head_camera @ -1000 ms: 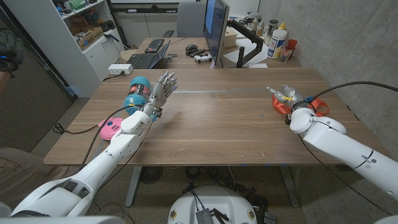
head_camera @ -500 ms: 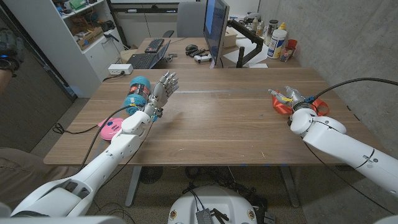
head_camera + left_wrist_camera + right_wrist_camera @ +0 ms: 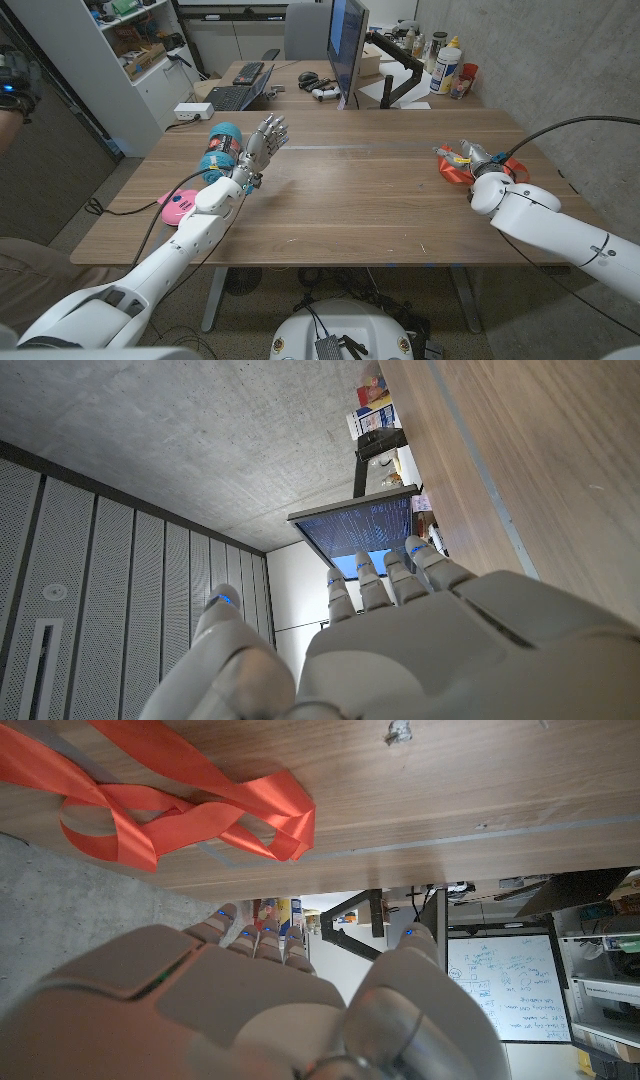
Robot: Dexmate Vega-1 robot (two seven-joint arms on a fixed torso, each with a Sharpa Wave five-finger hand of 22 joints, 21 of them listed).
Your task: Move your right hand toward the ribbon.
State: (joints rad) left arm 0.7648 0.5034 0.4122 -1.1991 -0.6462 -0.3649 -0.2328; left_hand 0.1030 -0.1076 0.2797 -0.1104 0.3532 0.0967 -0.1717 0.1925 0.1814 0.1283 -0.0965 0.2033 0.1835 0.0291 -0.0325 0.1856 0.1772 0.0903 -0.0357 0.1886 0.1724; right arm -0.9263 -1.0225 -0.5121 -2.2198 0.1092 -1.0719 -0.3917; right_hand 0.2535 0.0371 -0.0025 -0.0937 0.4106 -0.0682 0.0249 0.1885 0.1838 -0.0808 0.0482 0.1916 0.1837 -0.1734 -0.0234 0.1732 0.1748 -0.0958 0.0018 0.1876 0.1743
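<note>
An orange-red ribbon (image 3: 452,166) lies in loose loops at the table's right side, also seen in the right wrist view as the ribbon (image 3: 170,805). My right hand (image 3: 474,158) sits over the ribbon's far part, fingers apart and reaching past it; the right hand (image 3: 250,1000) holds nothing in its own view. My left hand (image 3: 258,145) stands raised at the table's left with its fingers spread and nothing in it, also shown as the left hand (image 3: 420,630).
A teal roll (image 3: 221,148) lies beside the left hand and a pink disc (image 3: 178,207) sits near the left edge. A monitor (image 3: 347,45), laptop (image 3: 240,92) and bottles (image 3: 446,65) stand on a desk behind. A concrete wall runs along the right.
My right hand has moved a little to the right, over the ribbon. The left arm has not moved.
</note>
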